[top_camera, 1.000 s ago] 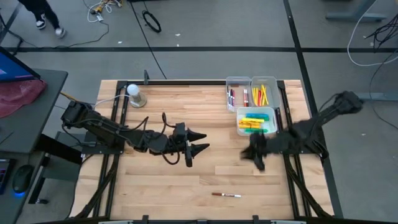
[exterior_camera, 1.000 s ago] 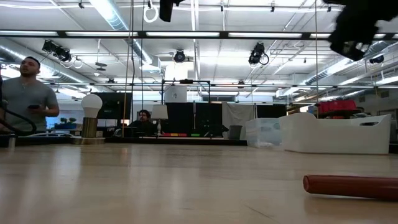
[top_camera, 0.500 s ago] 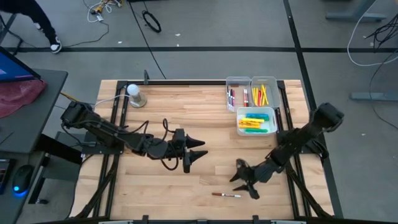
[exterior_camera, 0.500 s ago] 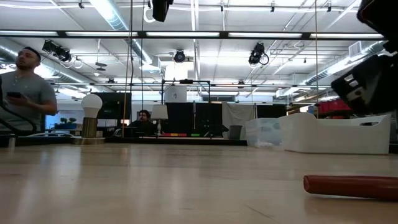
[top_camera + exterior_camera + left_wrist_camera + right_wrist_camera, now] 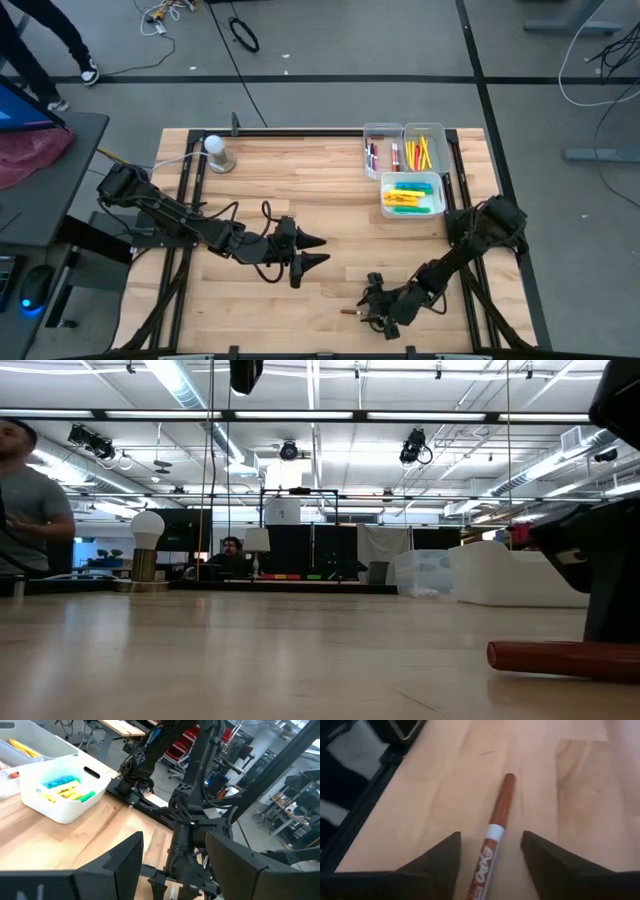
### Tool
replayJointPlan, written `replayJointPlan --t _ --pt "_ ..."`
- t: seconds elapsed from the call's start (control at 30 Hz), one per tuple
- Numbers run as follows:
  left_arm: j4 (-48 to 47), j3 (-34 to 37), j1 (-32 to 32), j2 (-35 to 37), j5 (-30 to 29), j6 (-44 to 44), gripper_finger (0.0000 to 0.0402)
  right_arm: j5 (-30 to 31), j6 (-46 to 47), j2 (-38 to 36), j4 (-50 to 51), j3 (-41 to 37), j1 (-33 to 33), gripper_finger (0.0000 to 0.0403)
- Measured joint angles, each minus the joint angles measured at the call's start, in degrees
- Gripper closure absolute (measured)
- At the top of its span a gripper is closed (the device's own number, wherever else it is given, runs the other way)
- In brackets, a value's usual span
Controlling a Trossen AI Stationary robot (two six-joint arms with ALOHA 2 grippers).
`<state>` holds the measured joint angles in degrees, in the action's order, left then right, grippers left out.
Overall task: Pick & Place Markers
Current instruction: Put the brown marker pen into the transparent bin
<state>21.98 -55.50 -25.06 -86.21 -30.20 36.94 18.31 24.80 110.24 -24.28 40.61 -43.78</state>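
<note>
While the left end effector is held released above mid-desk, the right end effector is seen released, its fingers straddling a brown-capped white marker lying on the desk near its front edge.

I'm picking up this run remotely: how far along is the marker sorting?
Nearly done. The three bins at the table's far right already hold sorted markers. One brown-capped marker remains loose on the table near the front edge. The right gripper is open and straddles it, not yet closed on it. The left gripper waits open at mid-table. Left to do: grasp that marker and bin it.
</note>
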Motion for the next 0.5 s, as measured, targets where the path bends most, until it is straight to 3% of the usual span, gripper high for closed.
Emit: replayJointPlan --t 0.17,0.37,0.5 --pt "-0.5 0.0 -0.8 0.0 0.2 0.4 0.0179 4.6 4.0 0.4 3.5 -0.1 -1.5 0.026" --pt "-1.5 0.0 -0.9 0.3 0.4 0.8 0.0179 5.2 6.2 0.5 3.2 -0.5 -1.8 0.0378" --pt "-3.7 -0.1 -0.5 1.7 1.0 2.0 0.0179 3.2 12.9 -1.2 4.3 -0.6 -0.9 0.0374"
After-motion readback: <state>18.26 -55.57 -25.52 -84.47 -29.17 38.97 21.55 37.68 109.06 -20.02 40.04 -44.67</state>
